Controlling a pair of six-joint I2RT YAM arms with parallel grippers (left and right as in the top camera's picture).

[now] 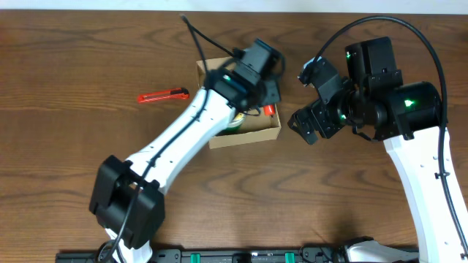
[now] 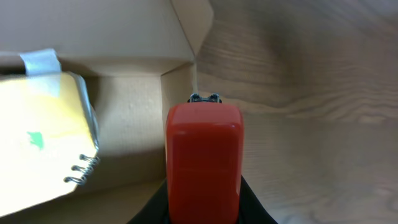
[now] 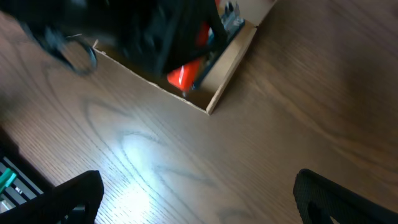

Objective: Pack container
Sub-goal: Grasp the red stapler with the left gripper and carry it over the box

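The container, a small brown cardboard box (image 1: 248, 136), stands open at the table's middle. My left gripper (image 1: 268, 96) hangs over its right end, shut on a red oblong object (image 1: 269, 109) with a small metal clip at its tip. In the left wrist view the red object (image 2: 204, 158) sits between my jaws, right over the box's corner wall (image 2: 177, 87). A yellow spiral notepad (image 2: 43, 134) lies inside the box. My right gripper (image 1: 301, 99) is open and empty just right of the box, above bare wood (image 3: 199, 205). The box corner (image 3: 233, 59) and red object (image 3: 185, 76) also show in the right wrist view.
A red utility knife (image 1: 162, 95) lies on the table left of the box. Something green and yellow (image 1: 235, 125) shows in the box under my left arm. The box's flap (image 2: 112, 28) stands up at the far side.
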